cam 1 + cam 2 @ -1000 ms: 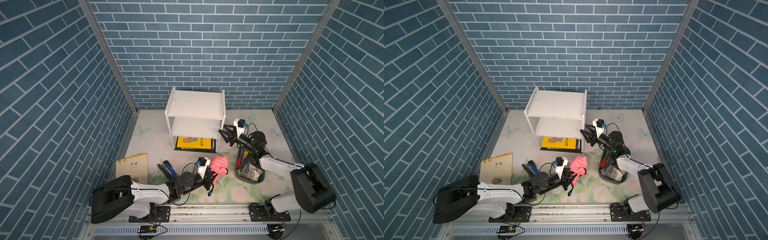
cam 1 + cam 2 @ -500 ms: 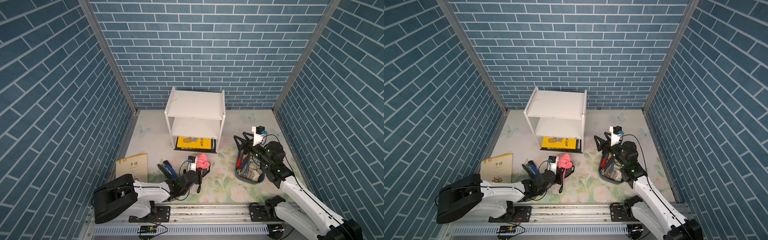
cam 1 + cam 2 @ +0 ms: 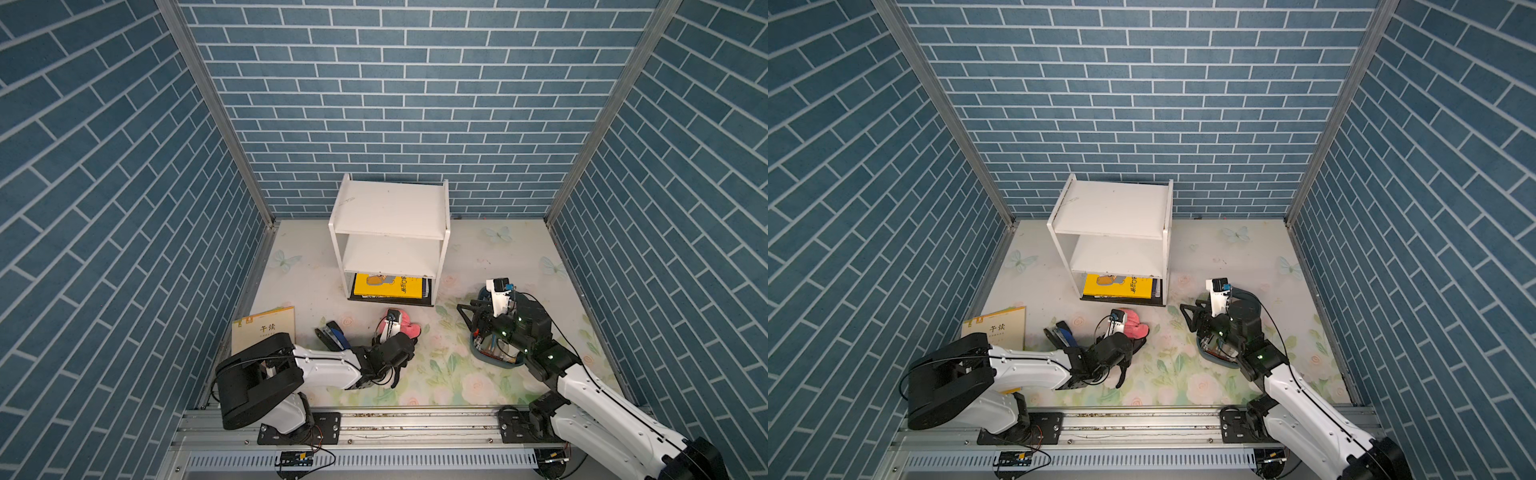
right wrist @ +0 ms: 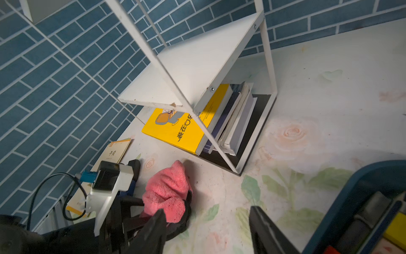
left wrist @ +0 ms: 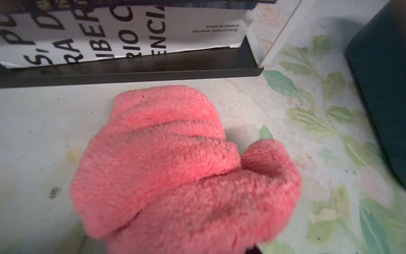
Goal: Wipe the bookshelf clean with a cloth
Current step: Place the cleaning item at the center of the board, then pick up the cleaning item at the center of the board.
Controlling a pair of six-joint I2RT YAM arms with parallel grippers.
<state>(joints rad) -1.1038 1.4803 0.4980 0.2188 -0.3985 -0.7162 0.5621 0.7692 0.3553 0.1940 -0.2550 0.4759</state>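
bookshelf [image 3: 390, 208] on floral tabletop [image 3: 453, 374], brick walls [image 3: 395, 83]

L arm [image 3: 324, 368] low, fwd | R gripper [image 4: 206, 210] jaws apart (elbow bent)

My left arm [image 3: 324, 368] and right arm [image 3: 602, 399] look alike: white link shells, black joints, black feet screwed to a silver rail [image 3: 415, 419]. Each wrist wears a white camera bracket [image 4: 109, 189] with a black camera and blue plug, trailing a thin black cable [image 4: 35, 193]. I see small green lights [image 3: 550, 356] on the right arm. The right tool [image 4: 206, 213] has black fingers [image 4: 153, 231].
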